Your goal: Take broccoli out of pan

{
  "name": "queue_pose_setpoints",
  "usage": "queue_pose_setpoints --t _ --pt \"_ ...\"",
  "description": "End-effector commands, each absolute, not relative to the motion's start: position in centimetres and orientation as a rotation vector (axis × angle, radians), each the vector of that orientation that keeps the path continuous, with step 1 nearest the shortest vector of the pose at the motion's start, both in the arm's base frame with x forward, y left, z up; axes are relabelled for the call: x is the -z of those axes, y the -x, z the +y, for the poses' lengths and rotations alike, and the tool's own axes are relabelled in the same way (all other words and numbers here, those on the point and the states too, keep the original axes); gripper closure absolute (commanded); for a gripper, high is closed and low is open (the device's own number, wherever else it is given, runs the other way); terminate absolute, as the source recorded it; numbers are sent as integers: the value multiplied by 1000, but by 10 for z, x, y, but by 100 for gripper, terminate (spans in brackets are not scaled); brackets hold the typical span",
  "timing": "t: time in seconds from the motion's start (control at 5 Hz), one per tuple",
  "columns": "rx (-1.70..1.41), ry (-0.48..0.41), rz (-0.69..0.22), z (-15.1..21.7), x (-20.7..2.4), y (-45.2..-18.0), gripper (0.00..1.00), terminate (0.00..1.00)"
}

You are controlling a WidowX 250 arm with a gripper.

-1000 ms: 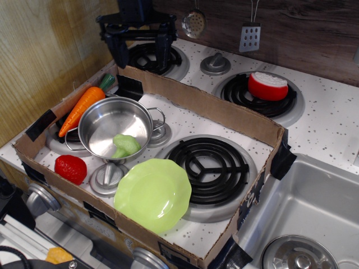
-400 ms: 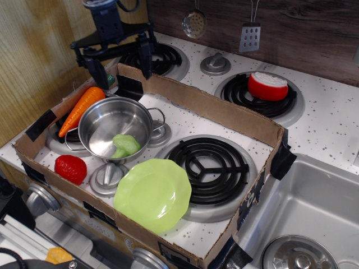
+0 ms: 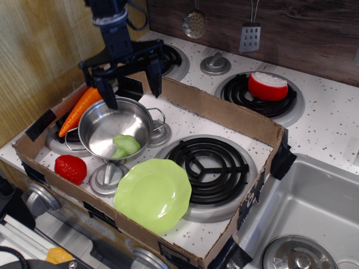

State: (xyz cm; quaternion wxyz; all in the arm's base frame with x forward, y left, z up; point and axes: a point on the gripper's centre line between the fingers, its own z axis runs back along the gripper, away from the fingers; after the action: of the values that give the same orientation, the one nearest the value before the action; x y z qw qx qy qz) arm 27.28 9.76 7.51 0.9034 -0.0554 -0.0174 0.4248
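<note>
Here the end effector (image 3: 130, 84) hangs wide open and empty above the far rim of the pan (image 3: 101, 124). The broccoli (image 3: 125, 145) lies on the pan's near-right floor, so descend nearer and slightly leftward, straddling its head clear of the wall.

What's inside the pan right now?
Only the broccoli lies inside the pan, against the near-right wall. The rest of the bottom is bare steel. The open hand hovers above the far rim, covering a bit of it, not the interior.
</note>
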Motion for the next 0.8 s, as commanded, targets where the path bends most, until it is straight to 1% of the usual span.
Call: queue_pose_setpoints --t 0.0,0.2,0.4,0.6 --pt "-949 59 -67 96 -79 -267 0 0" --pt "-958 51 -69 96 -73 -264 0 0" --pt "-961 22 -77 97 -62 -261 0 0" --pt "-970 13 -71 99 -58 -257 0 0"
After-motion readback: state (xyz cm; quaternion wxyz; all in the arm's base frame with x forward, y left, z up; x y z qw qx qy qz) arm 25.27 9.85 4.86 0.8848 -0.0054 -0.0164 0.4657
